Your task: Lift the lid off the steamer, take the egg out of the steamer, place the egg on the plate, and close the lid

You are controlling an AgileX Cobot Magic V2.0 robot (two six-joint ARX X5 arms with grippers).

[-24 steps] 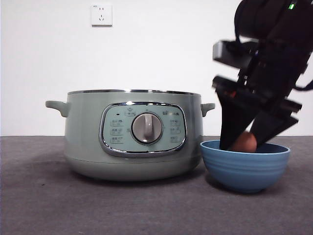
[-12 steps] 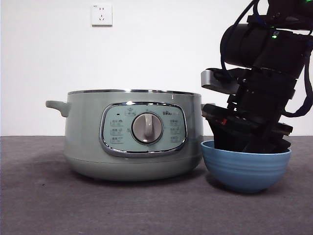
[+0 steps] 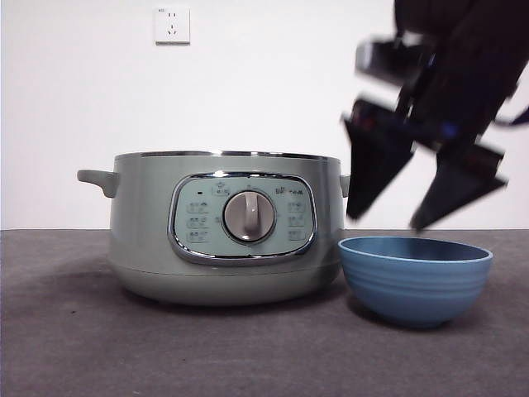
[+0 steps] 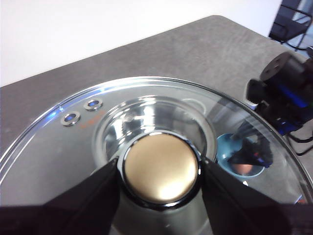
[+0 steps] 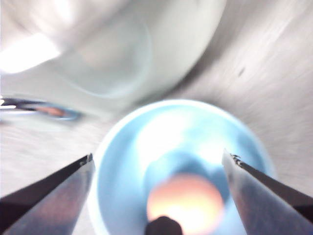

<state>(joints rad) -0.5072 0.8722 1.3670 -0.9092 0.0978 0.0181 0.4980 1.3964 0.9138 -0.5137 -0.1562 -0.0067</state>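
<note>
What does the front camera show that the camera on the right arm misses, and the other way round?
Only the front view shows the steamer's control panel and dial, plus a wall socket. Only the right wrist view looks down into the blue bowl and shows the egg lying in it. Both show the bowl with the right gripper above it, jaws apart and empty, beside the steamer.

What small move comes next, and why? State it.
Probably lower the clear glass lid, gripped at its knob by the left end effector, onto the open sage-green steamer: the brown egg lies in the blue bowl and the right end effector hangs open above.
</note>
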